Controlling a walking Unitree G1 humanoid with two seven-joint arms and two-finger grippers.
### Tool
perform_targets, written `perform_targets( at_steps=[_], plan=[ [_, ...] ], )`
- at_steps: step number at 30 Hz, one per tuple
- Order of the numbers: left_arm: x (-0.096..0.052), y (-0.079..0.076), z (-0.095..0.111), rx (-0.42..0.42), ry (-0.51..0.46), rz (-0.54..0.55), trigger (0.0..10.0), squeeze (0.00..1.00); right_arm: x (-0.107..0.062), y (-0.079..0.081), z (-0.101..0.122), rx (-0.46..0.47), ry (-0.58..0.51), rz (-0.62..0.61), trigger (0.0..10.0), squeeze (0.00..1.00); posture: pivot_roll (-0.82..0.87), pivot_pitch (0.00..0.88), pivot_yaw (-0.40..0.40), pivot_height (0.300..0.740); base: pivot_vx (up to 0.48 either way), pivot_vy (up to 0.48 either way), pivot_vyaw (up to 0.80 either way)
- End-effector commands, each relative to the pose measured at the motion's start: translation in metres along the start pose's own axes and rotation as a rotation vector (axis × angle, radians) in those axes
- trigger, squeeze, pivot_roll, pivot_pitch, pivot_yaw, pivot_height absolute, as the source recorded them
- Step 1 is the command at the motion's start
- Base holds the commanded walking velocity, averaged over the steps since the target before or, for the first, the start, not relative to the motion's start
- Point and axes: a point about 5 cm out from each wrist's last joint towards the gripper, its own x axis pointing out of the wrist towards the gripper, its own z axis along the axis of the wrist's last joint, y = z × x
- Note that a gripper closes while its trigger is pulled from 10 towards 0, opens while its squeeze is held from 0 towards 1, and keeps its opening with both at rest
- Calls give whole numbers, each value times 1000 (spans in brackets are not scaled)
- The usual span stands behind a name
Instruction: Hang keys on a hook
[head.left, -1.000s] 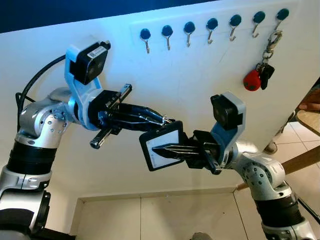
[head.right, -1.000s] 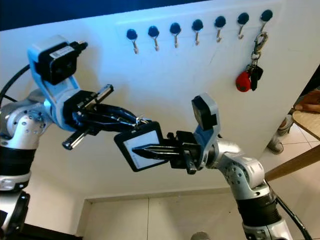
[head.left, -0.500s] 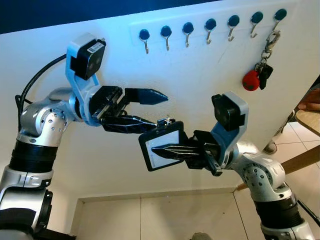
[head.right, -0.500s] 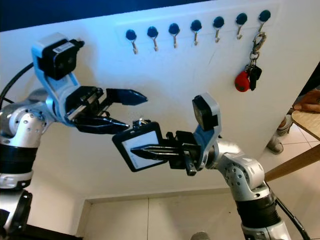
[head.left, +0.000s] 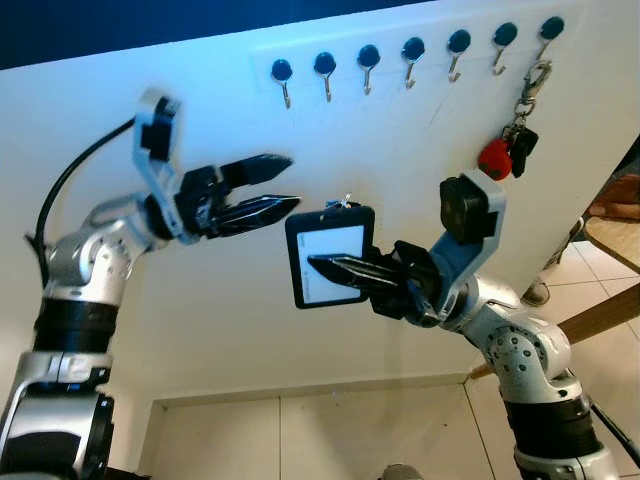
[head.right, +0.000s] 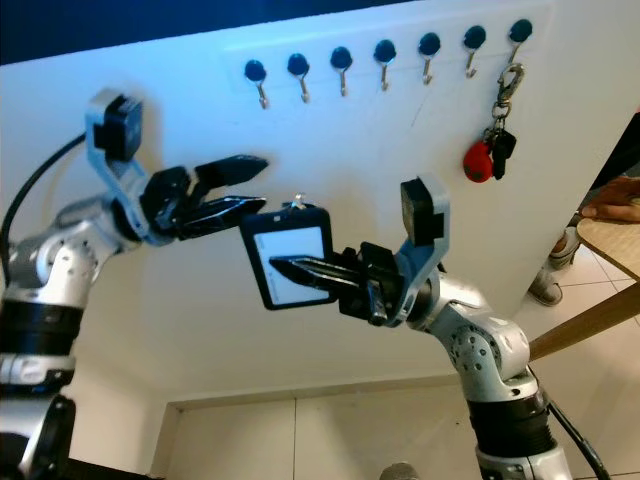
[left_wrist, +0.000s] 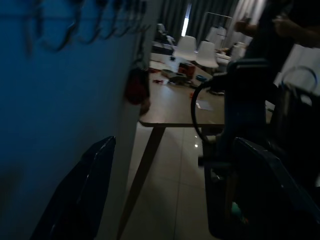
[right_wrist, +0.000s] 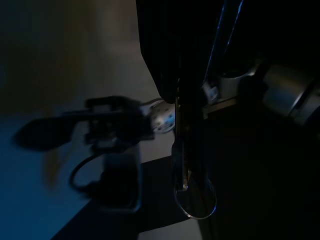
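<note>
The right pincer (head.left: 335, 271) clamped a flat black card holder (head.left: 329, 254) with a white face, holding it upright before the white board (head.left: 200, 90), likely so its small wire ring (head.left: 346, 203) at the top edge pointed up towards the row of metal hooks (head.left: 366, 68). The left pincer (head.left: 275, 186) stood just beside the holder, fingers parted, holding nothing. A red-fobbed key bunch (head.left: 509, 148) already hung from the far-right hook.
</note>
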Motion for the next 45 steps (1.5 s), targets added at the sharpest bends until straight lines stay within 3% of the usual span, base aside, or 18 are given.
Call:
perform_targets(
  at_steps=[1, 11, 19, 24, 31, 39, 45],
  plan=[
    [-4, -3, 1, -2, -36, -4, 10000, 0, 1, 1, 1, -10, -4, -2, 0, 0, -187, 96, 119, 740, 0, 0, 0],
    [-22, -13, 7, 51, -145, 66, 10000, 0, -3, -16, 3, -22, 6, -158, 0, 0, -182, 101, 111, 740, 0, 0, 0],
    [-31, -33, 7, 89, -174, 45, 10000, 0, -5, -24, 2, -11, 7, -246, 0, 0, -178, 105, 109, 740, 0, 0, 0],
    [-38, -53, -3, 104, -181, 76, 10000, 0, 0, -30, 1, 17, 6, -290, 0, 0, -167, 106, 98, 740, 0, 0, 0],
    [-36, -64, -10, 114, -165, 98, 10000, 0, 17, -35, 4, 61, 4, -279, 0, 0, -156, 98, 85, 740, 0, 0, 0],
    [-29, -66, -15, 116, -153, 99, 10000, 0, 33, -42, 10, 85, 16, -272, 0, 0, -154, 93, 80, 740, 0, 0, 0],
    [-24, -67, -14, 131, -150, 100, 10000, 0, 43, -57, 12, 108, 32, -335, 0, 0, -152, 93, 84, 740, 0, 0, 0]
  ],
)
